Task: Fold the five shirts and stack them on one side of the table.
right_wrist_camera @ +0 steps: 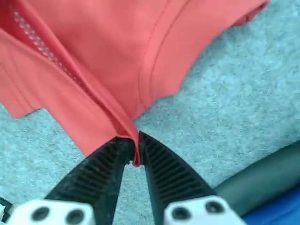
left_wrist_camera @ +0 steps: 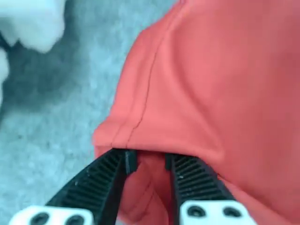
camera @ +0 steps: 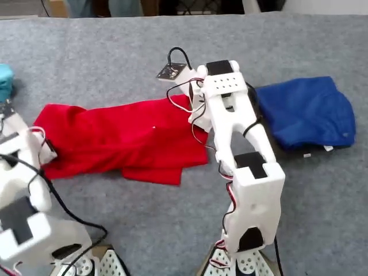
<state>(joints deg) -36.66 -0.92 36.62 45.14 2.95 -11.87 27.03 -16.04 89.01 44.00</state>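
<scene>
Evidently your right gripper (right_wrist_camera: 136, 145) is clamped on one edge of the rumpled red cloth shirt (camera: 115, 138) and your left gripper is part open at the opposite edge; presumably to spread it.

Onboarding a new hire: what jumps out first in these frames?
A red shirt lies stretched across the middle of the grey table, the left gripper part open at one end and the right gripper shut on the other. A blue shirt sits folded at the table's right side.

We see the right gripper (right_wrist_camera: 136, 143) with its jaws pinched on a folded edge of the red shirt (right_wrist_camera: 108, 56), which lies on the grey desk (right_wrist_camera: 234, 93), a blue cloth (right_wrist_camera: 279, 214) near the shirt.
</scene>
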